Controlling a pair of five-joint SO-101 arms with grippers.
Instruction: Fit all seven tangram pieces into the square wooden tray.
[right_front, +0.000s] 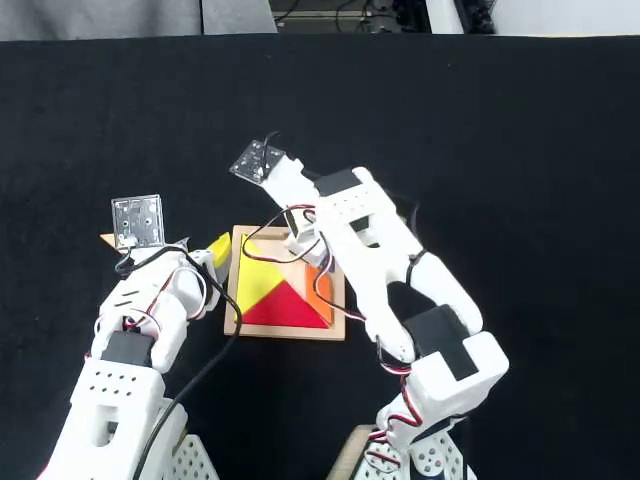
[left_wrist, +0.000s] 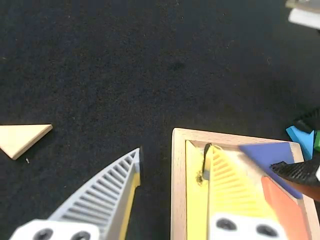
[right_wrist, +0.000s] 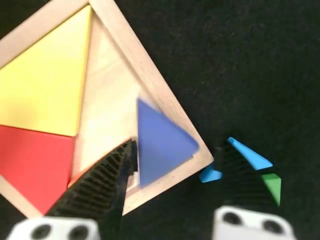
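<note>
Right claw (right_wrist: 180, 155) spread beside blue triangle (right_wrist: 160, 147); left claw (left_wrist: 172, 150) spread beside wooden tray (left_wrist: 177, 190) wall.

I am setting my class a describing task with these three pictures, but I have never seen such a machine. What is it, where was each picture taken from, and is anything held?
Two robot arms stand at a black table, each ending in a pincer. One picture looks down from above; the others come from a camera on each arm's wrist. Between them lies a square wooden tray holding yellow, red and orange pieces. The right pincer is open around a dark blue triangle that overlaps the tray's corner rim. The left pincer is open beside the tray's wall. A plain wooden triangle, a light blue piece and a green piece lie on the table. Nothing looks clamped.
</note>
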